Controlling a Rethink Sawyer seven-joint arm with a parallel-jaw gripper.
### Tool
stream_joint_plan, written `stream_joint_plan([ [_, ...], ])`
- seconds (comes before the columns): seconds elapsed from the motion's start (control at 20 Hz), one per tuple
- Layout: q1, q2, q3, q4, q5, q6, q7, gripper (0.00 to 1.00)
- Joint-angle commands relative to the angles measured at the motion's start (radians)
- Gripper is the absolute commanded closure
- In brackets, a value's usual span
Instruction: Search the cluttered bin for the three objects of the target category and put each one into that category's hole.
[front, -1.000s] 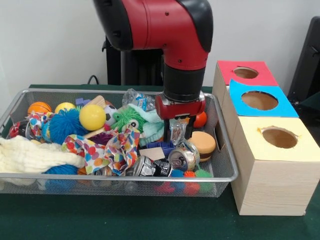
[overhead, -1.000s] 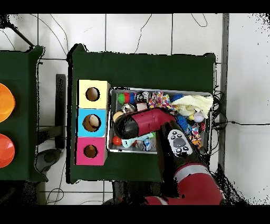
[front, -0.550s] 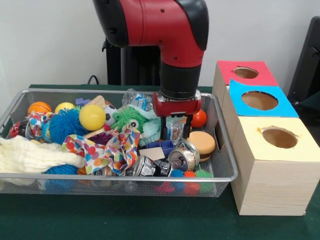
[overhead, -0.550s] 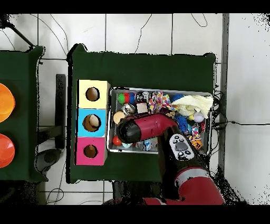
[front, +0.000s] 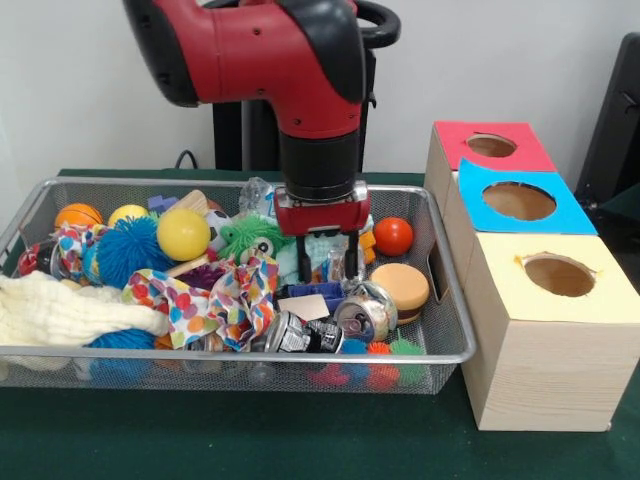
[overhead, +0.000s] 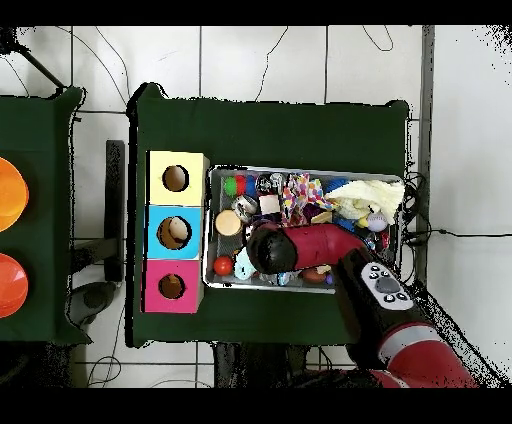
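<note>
The red and black arm (front: 260, 50) bends at its elbow and points straight down. Its gripper (front: 327, 262) hangs vertically, two dark fingers (front: 304, 258) parted, wrist directly above the fingers.

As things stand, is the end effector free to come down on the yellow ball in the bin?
Probably yes. The yellow ball sits on top of the clutter with nothing over it, and the end effector has to rise first, then shift sideways along the bin.
</note>
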Motion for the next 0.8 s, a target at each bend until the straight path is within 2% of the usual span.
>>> stream_joint_plan([
  [0.05,-0.097,0.021,0.083,0.056,-0.028,0.108,-0.124,0.0],
  [0.8,-0.125,-0.045,0.109,0.053,-0.019,0.224,-0.143,0.0],
])
